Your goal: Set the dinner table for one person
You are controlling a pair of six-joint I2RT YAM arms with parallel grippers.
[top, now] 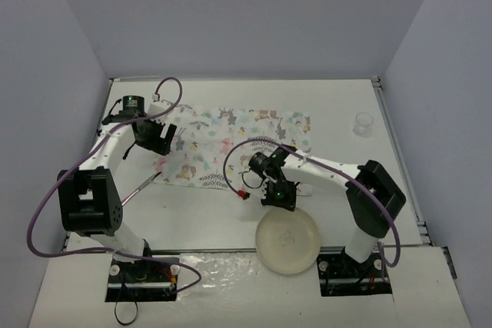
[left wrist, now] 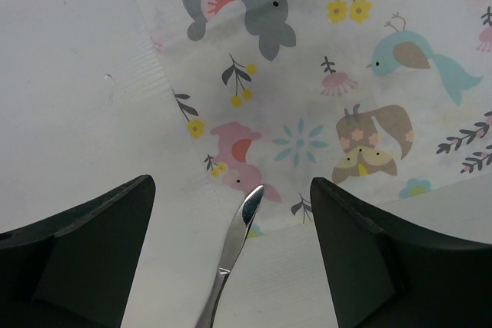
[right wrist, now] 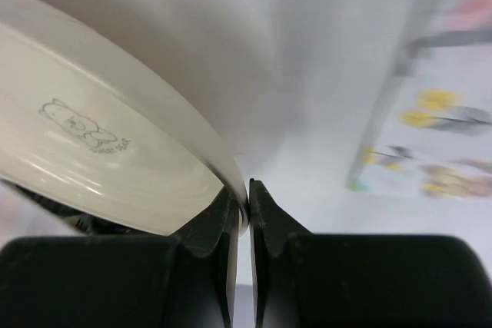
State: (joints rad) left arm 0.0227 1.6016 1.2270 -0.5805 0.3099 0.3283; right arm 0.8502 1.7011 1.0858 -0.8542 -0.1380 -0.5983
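My right claw [right wrist: 247, 190] is pinched on the rim of a plate [right wrist: 100, 144], one finger on each face of its edge and hardly a gap between them. The plate is pale cream and glossy, and the face turned toward my wrist has a small bear stamp. It tilts in my grip at the near edge of the desk, a little right of the middle. I judge it light, stiff and slick, so it could swivel in a pinch this thin.

Under it is the dinner table [top: 338, 105], a broad, flat, plain matte-white top that fills the desk from the near edge to the far edge. I judge it hard, rigid and fixed. There is nothing on it to take hold of; it is only a surface to set things on. It looks smooth enough that a nudged plate might slide.

A floral placemat [top: 231, 140] lies toward the far edge, left of the middle. My left claw [left wrist: 231, 183] is spread wide above its near left corner. A knife [left wrist: 231, 255] lies below that claw with its tip just on the cloth. A clear cup [top: 364, 122] stands near the far right corner.
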